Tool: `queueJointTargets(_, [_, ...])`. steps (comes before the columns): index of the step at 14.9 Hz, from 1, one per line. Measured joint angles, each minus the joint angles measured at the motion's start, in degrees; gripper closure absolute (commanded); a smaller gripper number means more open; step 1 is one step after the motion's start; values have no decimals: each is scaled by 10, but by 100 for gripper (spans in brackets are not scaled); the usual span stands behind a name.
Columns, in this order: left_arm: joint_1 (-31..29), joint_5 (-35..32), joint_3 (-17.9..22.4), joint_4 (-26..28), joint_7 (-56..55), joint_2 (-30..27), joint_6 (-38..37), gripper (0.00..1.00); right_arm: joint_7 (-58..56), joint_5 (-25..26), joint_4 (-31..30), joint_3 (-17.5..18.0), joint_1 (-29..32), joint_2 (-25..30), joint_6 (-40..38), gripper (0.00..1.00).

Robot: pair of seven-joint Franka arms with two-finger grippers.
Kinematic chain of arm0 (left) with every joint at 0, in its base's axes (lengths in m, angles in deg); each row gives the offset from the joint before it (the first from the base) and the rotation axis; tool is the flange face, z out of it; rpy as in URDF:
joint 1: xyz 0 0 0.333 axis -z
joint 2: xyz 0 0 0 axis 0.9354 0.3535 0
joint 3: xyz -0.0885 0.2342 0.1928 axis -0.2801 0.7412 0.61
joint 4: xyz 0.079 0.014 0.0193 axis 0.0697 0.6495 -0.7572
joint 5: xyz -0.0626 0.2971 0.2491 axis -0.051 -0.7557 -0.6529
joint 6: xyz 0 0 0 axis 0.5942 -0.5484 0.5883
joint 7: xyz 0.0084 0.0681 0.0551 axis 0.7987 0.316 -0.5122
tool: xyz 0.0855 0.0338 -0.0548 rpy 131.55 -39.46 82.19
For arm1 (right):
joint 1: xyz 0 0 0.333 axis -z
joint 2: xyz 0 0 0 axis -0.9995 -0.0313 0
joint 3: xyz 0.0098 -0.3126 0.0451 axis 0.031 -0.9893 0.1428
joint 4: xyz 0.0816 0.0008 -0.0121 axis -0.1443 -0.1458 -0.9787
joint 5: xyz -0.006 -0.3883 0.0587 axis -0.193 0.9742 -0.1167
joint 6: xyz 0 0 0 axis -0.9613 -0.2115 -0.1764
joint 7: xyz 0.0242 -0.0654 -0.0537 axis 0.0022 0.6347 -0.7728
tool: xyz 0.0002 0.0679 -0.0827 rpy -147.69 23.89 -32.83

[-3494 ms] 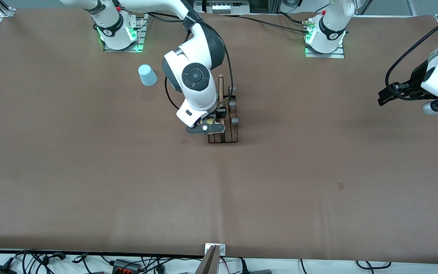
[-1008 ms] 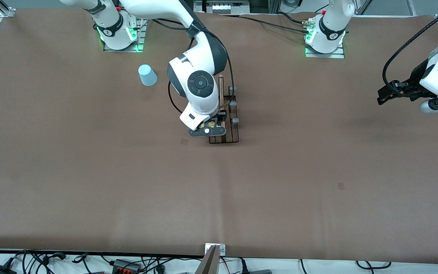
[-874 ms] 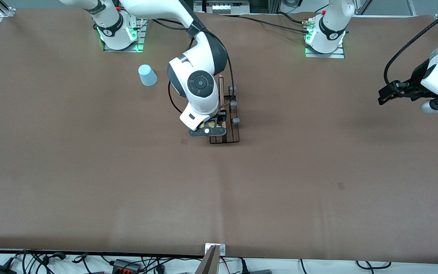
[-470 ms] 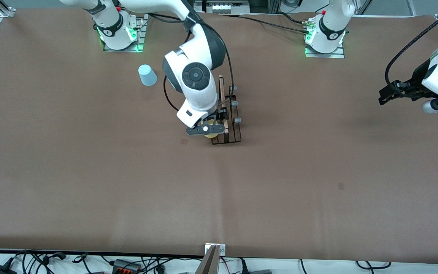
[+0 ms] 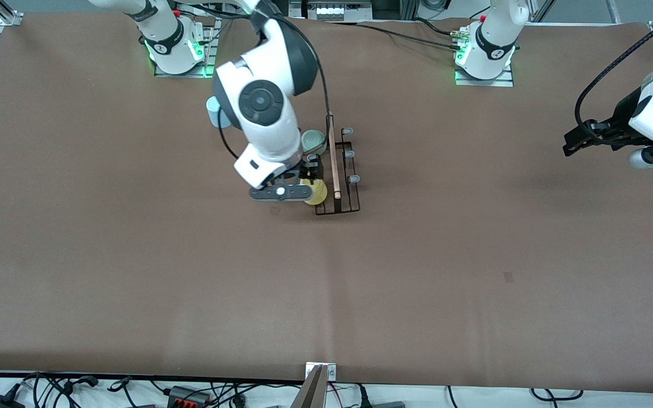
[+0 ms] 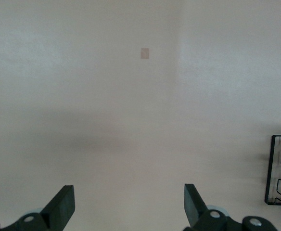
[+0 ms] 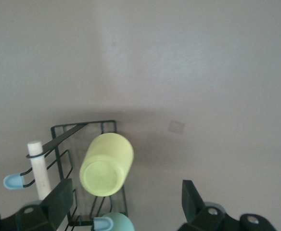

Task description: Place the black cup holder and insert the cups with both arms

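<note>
The black cup holder (image 5: 344, 187) stands mid-table, its wooden rod (image 5: 333, 156) along the top. A yellow cup (image 5: 317, 191) sits tilted on a peg at the holder's end nearer the front camera, on the side toward the right arm's end. A mint green cup (image 5: 313, 139) sits on a peg farther from the camera. My right gripper (image 5: 280, 193) hovers open beside the yellow cup (image 7: 106, 164), holding nothing; its wrist view also shows the holder (image 7: 63, 130) and the mint cup (image 7: 119, 223). My left gripper (image 5: 572, 146) waits open over the table's left-arm end.
A light blue cup (image 5: 211, 111) stands upside down on the table near the right arm's base, partly hidden by that arm. A corner of the holder (image 6: 280, 168) shows in the left wrist view. Brown paper (image 5: 417, 272) covers the table.
My right gripper has opened, let go of the yellow cup on its peg, then risen and drawn back toward the right arm's end. The mint cup has come into view. The left arm has stayed put.
</note>
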Motion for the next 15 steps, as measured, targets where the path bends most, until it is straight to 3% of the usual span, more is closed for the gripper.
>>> queueJointTargets(7, [0,0,0,0,0,0,0,0,-28,9,0,-95,3,51,-56,0])
queueJointTargets(15, [0,0,0,0,0,0,0,0,-122,9,-1,-177,15,60,-66,0])
